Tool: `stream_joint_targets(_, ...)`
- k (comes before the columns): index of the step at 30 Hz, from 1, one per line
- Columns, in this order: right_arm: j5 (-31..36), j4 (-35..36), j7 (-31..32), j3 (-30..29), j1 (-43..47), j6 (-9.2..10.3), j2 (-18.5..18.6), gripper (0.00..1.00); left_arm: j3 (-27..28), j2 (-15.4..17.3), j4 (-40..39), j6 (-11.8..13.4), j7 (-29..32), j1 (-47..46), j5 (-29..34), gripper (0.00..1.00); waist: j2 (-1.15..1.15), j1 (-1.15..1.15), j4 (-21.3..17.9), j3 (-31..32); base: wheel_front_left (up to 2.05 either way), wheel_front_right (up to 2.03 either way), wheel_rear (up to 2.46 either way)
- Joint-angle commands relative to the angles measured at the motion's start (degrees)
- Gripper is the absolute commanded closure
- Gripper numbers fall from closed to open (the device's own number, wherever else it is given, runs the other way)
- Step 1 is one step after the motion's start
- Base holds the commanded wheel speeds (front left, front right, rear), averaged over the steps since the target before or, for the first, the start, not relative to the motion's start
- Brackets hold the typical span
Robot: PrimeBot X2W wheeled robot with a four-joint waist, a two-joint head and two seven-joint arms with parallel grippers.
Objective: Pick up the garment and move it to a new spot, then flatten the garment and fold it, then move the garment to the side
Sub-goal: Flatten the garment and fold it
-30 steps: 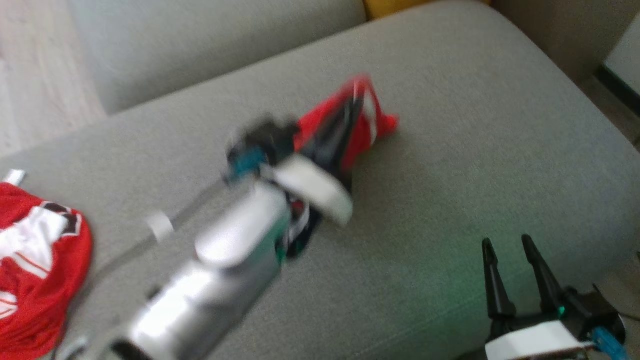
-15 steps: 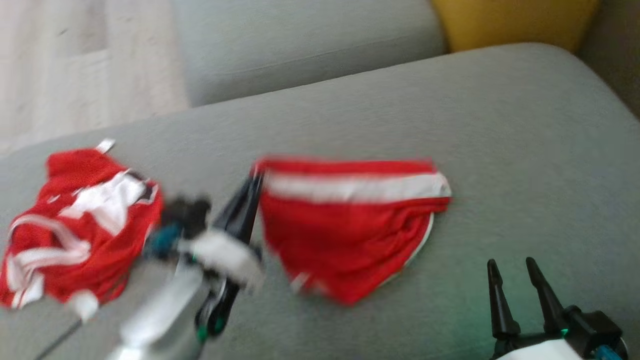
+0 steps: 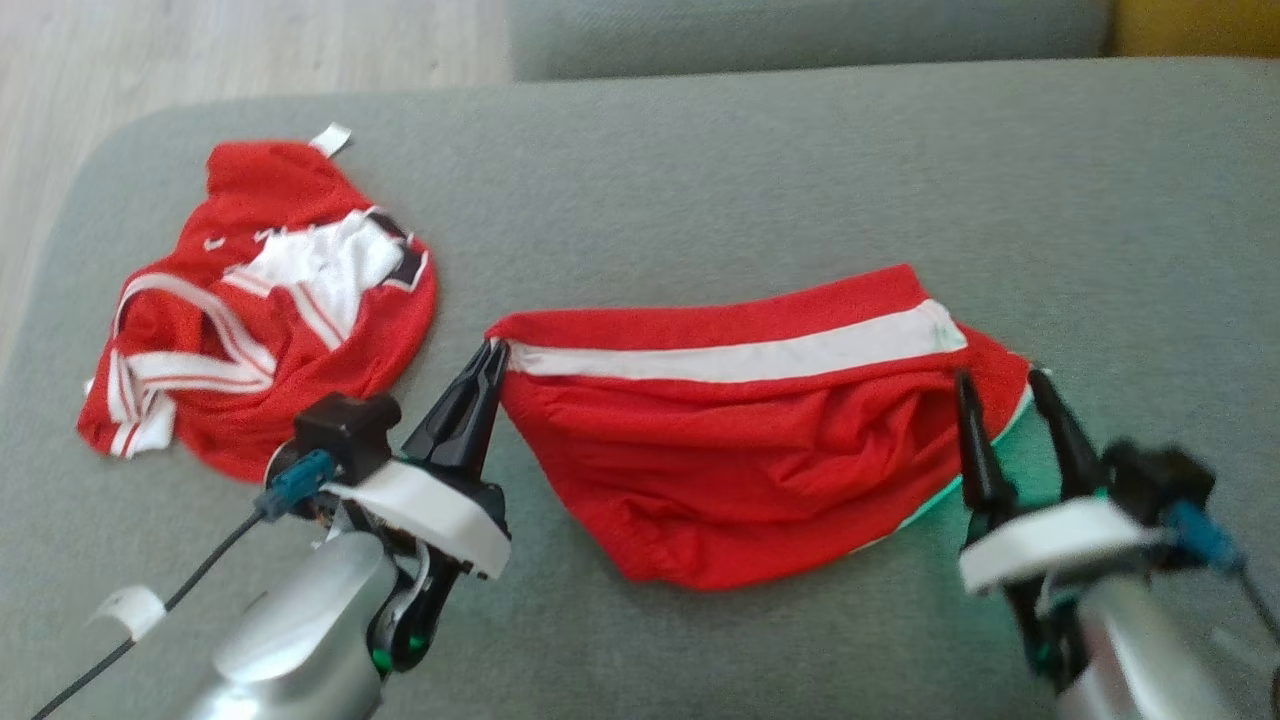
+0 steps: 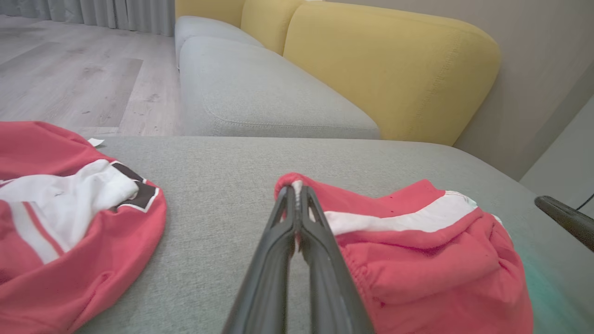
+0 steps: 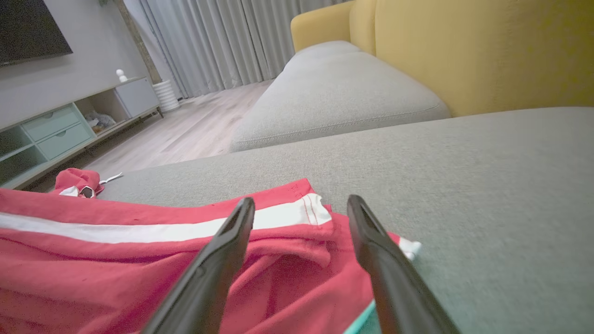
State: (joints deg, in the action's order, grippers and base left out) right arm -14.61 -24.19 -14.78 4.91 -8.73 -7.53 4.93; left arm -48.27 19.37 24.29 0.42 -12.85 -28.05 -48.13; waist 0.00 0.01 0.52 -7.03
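Red shorts on grey sofa | my left hand clamped on their corner | right hand spread apart, hovering at the other end

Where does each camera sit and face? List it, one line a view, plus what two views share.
Head view: on the head, looking down at the grey seat; left gripper shut on the red shorts, right gripper open.
Left wrist view: on that wrist, along its closed fingers toward the yellow backrest.
Right wrist view: on that wrist, along its spread fingers toward the curtains.
Both wrist views share the shorts' white stripe.
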Motion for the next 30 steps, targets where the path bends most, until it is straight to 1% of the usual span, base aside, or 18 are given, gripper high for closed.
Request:
stream_joint_targets(1, -2.16, -1.8, -0.22, 2.54, -4.47, 0.04, 2.48, 0.0, 2.17, 0.95, -1.55, -0.22, -0.9, -3.79, 0.85, 1.0, 0.0, -0.01, 2.35, -2.07, 0.0, 0.0, 0.0)
stream_joint_targets(5, -7.69, -11.2, 0.23, 6.88, -11.24, 0.04, 6.12, 0.0, 1.67, -0.12, -1.34, -0.6, -1.04, -4.63, 1.28, 1.0, 0.0, -0.01, 4.09, -2.82, 0.0, 0.0, 0.0)
stream_joint_targets(8, -11.75, -15.75, 1.58, 10.84, -15.05, 0.04, 8.61, 0.0, 1.3, -0.81, -1.01, -0.97, -1.13, -5.18, 1.55, 1.0, 0.0, -0.01, 5.21, -3.27, 0.0, 0.0, 0.0)
stream_joint_targets(11, -14.97, -18.31, 1.79, 15.24, -17.64, 0.04, 10.56, 0.0, 1.01, -1.35, -0.53, -1.32, -1.23, -5.65, 1.81, 1.0, 0.0, -0.01, 6.01, -3.72, 0.0, 0.0, 0.0)
stream_joint_targets(12, -16.11, -18.99, 1.83, 16.57, -18.25, 0.04, 10.93, 0.0, 0.96, -1.45, -0.37, -1.42, -1.26, -5.74, 1.84, 1.0, 0.0, -0.01, 6.16, -3.81, 0.0, 0.0, 0.0)
stream_joint_targets(13, -16.11, -18.99, 1.83, 16.57, -18.25, 0.04, 10.93, 0.0, 0.96, -1.45, -0.37, -1.42, -1.26, -5.74, 1.84, 1.0, 0.0, -0.01, 6.16, -3.81, 0.0, 0.0, 0.0)
stream_joint_targets(16, -19.11, -20.79, 2.15, 20.16, -19.71, 0.04, 11.79, 0.0, 0.96, -1.63, -0.01, -1.65, -1.34, -6.07, 1.88, 1.0, 0.0, -0.01, 6.54, -4.2, 0.0, 0.0, 0.0)
stream_joint_targets(18, -21.14, -21.59, 2.37, 22.54, -20.39, 0.04, 12.22, 0.22, 0.99, -1.7, 0.24, -1.82, -1.39, -6.27, 1.89, 1.0, 0.0, -0.01, 6.7, -4.4, 0.0, 0.0, 0.0)
stream_joint_targets(20, -22.75, -22.06, 2.13, 24.67, -21.04, 0.04, 12.74, 0.6, 1.04, -1.72, 0.47, -2.0, -1.43, -6.44, 1.84, 1.0, 0.0, -0.01, 6.76, -4.55, 0.0, 0.0, 0.0)
stream_joint_targets(21, -23.26, -22.09, 1.85, 25.76, -21.42, 0.04, 13.09, 0.89, 1.09, -1.69, 0.58, -2.06, -1.45, -6.52, 1.82, 1.0, 0.0, -0.01, 6.75, -4.61, 0.0, 0.0, 0.0)
stream_joint_targets(22, -23.71, -22.21, 1.46, 26.44, -21.91, 0.04, 13.45, 1.0, 1.16, -1.61, 0.68, -2.08, -1.46, -6.64, 1.82, 1.0, 0.0, -0.01, 6.67, -4.68, 0.0, 0.0, 0.0)
stream_joint_targets(27, -25.0, -20.78, -0.05, 27.24, -25.21, 0.04, 15.1, 1.0, 1.94, -1.08, -0.43, -2.07, -1.77, -9.03, 3.59, 1.0, 0.0, -0.01, 5.5, -5.23, 0.0, 0.0, 0.0)
stream_joint_targets(30, -24.53, -17.68, -0.17, 24.63, -28.61, 0.04, 16.77, 1.0, 2.39, -0.98, -1.48, -2.7, -1.91, -13.39, 5.99, 1.0, 0.0, -0.01, 3.94, -6.33, 0.0, 0.0, 0.0)
